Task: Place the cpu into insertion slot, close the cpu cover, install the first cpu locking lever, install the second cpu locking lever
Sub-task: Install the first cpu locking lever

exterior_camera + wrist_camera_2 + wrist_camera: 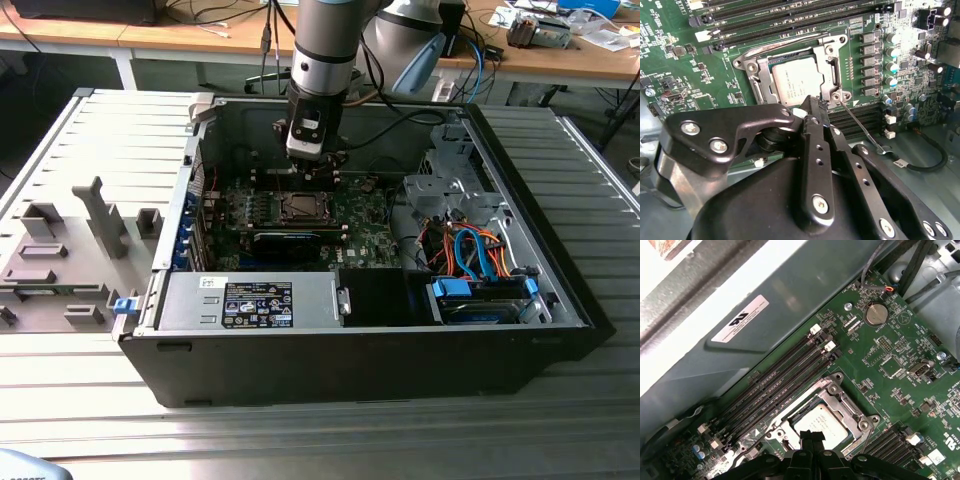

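The cpu (792,82) lies flat in the insertion slot (743,62) on the green board, silver top up. The cpu cover (832,70) is folded down around it, with the chip showing through its window. One wire locking lever (790,42) runs along one side of the socket. A second wire lever (860,127) slants out from the socket corner over the memory slots. My gripper (813,107) is shut with nothing between its fingers. Its tips hover at the cover's edge, close to that second lever's root. In the exterior view the gripper (310,168) hangs just above the socket (299,207).
The board sits deep inside an open black computer case (560,290). Long black memory slots (775,385) flank the socket on two sides. Capacitors (892,52) stand close by. A black card (285,242), orange and blue cables (470,255) and a drive cage (445,185) crowd the case.
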Controlling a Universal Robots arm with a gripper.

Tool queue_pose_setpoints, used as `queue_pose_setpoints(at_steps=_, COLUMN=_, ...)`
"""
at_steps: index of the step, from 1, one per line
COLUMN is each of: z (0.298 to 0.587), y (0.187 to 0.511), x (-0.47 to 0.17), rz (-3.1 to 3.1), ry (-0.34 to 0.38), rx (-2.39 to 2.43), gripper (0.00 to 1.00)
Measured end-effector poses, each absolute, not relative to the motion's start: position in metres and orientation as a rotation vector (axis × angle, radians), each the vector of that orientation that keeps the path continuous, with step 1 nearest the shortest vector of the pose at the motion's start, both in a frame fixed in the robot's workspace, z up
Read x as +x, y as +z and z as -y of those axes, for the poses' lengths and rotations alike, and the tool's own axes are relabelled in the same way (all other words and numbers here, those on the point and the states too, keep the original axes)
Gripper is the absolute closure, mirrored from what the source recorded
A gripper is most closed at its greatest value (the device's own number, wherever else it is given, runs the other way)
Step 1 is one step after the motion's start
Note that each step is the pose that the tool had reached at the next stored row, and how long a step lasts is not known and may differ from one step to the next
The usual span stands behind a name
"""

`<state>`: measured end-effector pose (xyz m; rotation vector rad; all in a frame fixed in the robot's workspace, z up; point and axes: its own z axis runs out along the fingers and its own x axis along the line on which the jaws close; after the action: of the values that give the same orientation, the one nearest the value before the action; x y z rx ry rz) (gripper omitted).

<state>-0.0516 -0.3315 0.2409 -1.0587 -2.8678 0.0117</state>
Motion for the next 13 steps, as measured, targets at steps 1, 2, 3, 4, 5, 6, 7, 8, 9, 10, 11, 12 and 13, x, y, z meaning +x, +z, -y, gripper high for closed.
queue_pose_setpoints(at_steps=1, z=0.3315, y=0.2409, x=-0.0516, rz=2.868, ry=0.012, rx=-1.058, gripper=0.89)
queue_pose_setpoints(at_steps=2, z=0.3315, y=0.2409, x=-0.0516, rz=2.869, ry=0.012, rx=-1.056, gripper=0.89)
queue_pose_setpoints(at_steps=3, z=0.3315, y=0.2409, x=-0.0516, rz=2.869, ry=0.012, rx=-1.056, gripper=0.89)
queue_pose_setpoints(at_steps=4, z=0.3315, y=0.2409, x=-0.0516, rz=2.869, ry=0.012, rx=-1.055, gripper=0.89)
queue_pose_setpoints(at_steps=5, z=0.3315, y=0.2409, x=-0.0515, rz=2.870, ry=0.012, rx=-1.054, gripper=0.89)
queue_pose_setpoints(at_steps=6, z=0.3315, y=0.2409, x=-0.0516, rz=2.870, ry=0.012, rx=-1.053, gripper=0.89)
queue_pose_setpoints(at_steps=7, z=0.3315, y=0.2409, x=-0.0516, rz=2.871, ry=0.012, rx=-1.052, gripper=0.89)
queue_pose_setpoints(at_steps=8, z=0.3315, y=0.2409, x=-0.0516, rz=2.871, ry=0.012, rx=-1.051, gripper=0.89)
queue_pose_setpoints(at_steps=9, z=0.3315, y=0.2409, x=-0.0516, rz=2.871, ry=0.012, rx=-1.050, gripper=0.89)
queue_pose_setpoints(at_steps=10, z=0.3315, y=0.2409, x=-0.0515, rz=2.872, ry=0.012, rx=-1.049, gripper=0.89)
queue_pose_setpoints(at_steps=11, z=0.3315, y=0.2409, x=-0.0516, rz=2.872, ry=0.012, rx=-1.048, gripper=0.89)
queue_pose_setpoints(at_steps=12, z=0.3315, y=0.2409, x=-0.0516, rz=2.872, ry=0.012, rx=-1.048, gripper=0.89)
queue_pose_setpoints(at_steps=13, z=0.3315, y=0.2409, x=-0.0516, rz=2.872, ry=0.012, rx=-1.047, gripper=0.89)
